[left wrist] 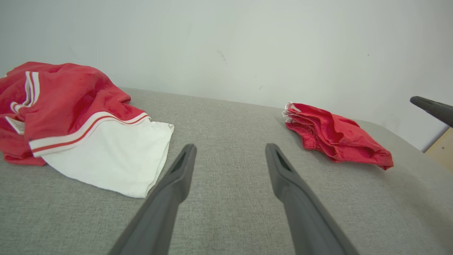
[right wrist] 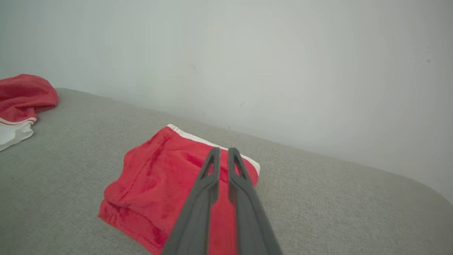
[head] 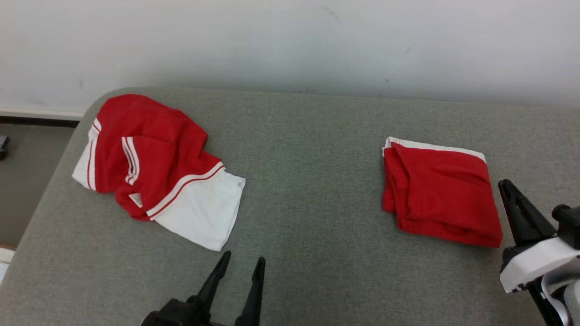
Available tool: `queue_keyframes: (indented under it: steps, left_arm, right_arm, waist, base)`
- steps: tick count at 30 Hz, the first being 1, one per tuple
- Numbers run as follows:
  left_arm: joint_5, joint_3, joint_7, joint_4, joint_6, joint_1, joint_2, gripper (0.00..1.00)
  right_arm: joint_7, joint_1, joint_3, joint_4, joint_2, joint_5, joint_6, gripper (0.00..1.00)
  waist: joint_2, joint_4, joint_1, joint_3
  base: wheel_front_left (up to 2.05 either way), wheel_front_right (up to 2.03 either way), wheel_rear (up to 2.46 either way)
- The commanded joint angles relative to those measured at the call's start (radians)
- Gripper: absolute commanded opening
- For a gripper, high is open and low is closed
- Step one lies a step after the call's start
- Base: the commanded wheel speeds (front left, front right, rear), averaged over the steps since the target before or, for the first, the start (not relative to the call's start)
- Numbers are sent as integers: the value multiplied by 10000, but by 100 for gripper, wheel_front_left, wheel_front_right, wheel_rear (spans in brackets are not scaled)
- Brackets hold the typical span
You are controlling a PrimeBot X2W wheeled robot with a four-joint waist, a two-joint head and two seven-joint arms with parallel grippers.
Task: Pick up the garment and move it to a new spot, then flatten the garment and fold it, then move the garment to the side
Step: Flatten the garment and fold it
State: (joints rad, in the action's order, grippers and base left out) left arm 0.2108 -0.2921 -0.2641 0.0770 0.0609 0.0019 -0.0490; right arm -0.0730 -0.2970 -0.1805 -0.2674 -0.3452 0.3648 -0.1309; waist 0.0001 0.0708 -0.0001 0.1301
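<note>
Evidently through with the folded garment (head: 442, 194) — parked flat at the table's (head: 317, 181) right, out of the way. Holds the right pincer (right wrist: 224, 151) pressed together and empty just beside it; points the left pincer (head: 243, 258), spread, toward the bare cushion between the garments — presumably ready to grab.

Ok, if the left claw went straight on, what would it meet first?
Probably just bare grey cushion, then the wall: the left claw points between the crumpled garment and the folded garment.

On the cushion (head: 312, 181) — crumpled garment (head: 154, 167) at left, folded garment (head: 442, 194) at right (well apart)
</note>
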Motion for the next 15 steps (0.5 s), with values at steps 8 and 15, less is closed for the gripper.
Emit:
queue_keyframes:
  steps: [8, 15]
  left_arm:
    - [317, -411, -3, 124, -64, -517, -36, 100]
    - [421, -637, -4, 331, -158, -634, -34, 100]
  right_arm:
    - [157, -1862, -1163, -2063, 303, -495, 3, 0]
    - [-188, -2773, -1699, -4177, 781, -855, 3, 0]
  waist:
    - [-1, 885, 1, 729]
    - [-1, 1312, 1, 752]
  base:
    - [0, 0, 0]
    - [0, 0, 0]
